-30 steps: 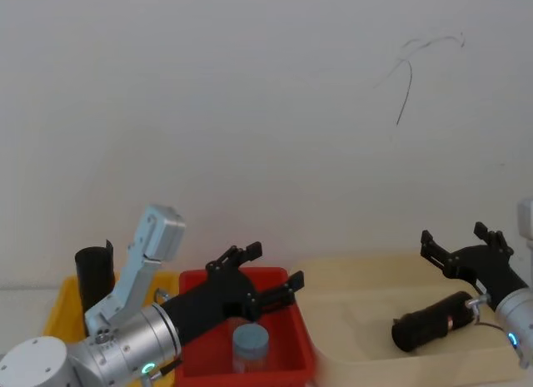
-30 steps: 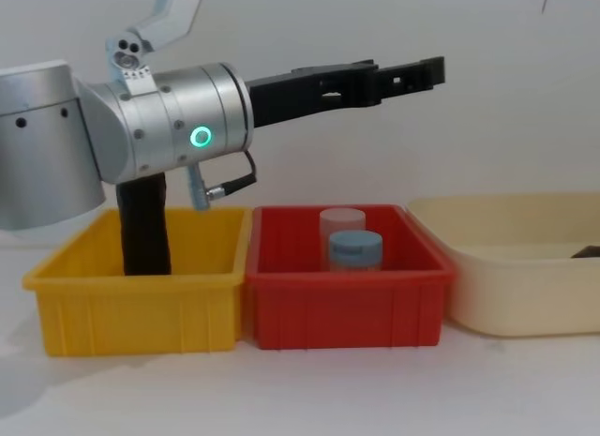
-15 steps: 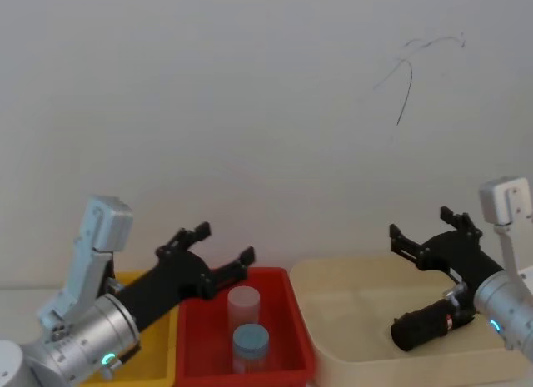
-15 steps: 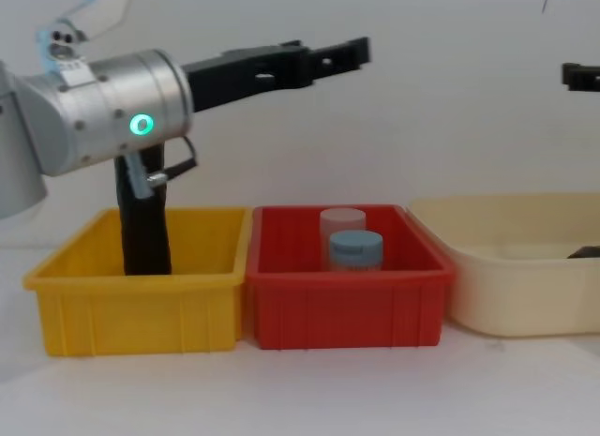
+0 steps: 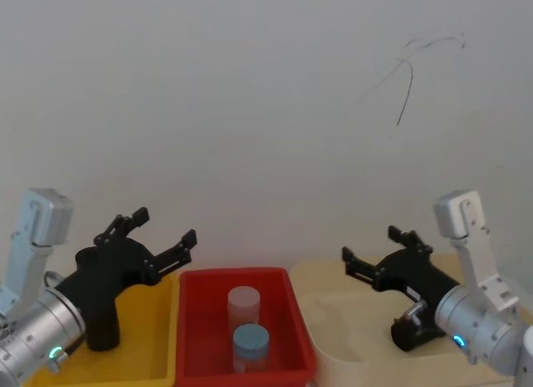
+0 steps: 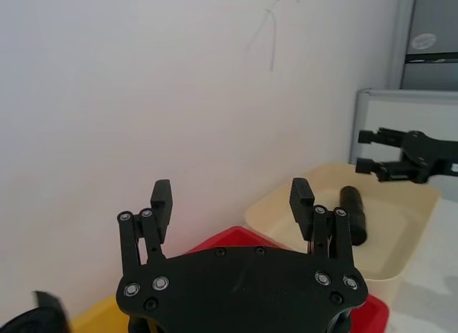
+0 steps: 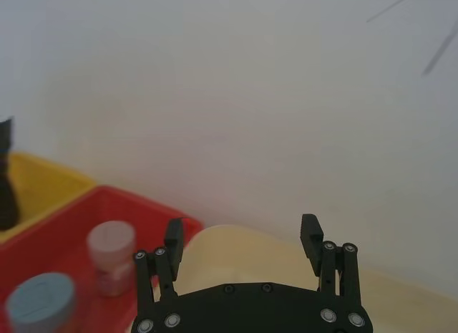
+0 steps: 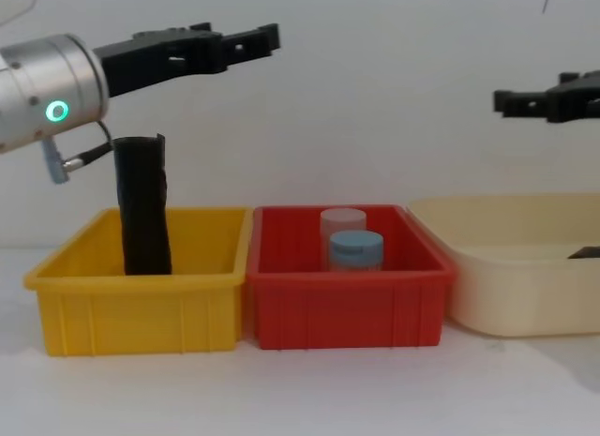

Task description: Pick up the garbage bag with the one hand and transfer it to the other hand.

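Note:
The garbage bag [image 5: 410, 334], a black roll, lies on its side in the cream tub [image 5: 354, 320]; my right wrist hides part of it. It also lies in the tub [image 6: 401, 225] as the garbage bag [image 6: 352, 215] in the left wrist view. My right gripper [image 5: 370, 244] hovers open above the tub's left part, well over the roll, and shows high at the right as the right gripper [image 8: 532, 93]. My left gripper [image 5: 162, 226], wrist ring glowing green, is open and empty above the yellow bin [image 8: 141, 277], high up as the left gripper [image 8: 239, 37].
A second black roll [image 8: 142, 206] stands upright in the yellow bin. The red bin [image 8: 347, 305] between yellow bin and cream tub [image 8: 506, 295] holds a blue-lidded jar [image 8: 354, 248] and a translucent one [image 8: 342, 218]. A white wall rises right behind the bins.
My left gripper has swung left, from over the red bin to over the yellow bin. My right gripper has moved left and sunk a little above the tub. Both stayed open.

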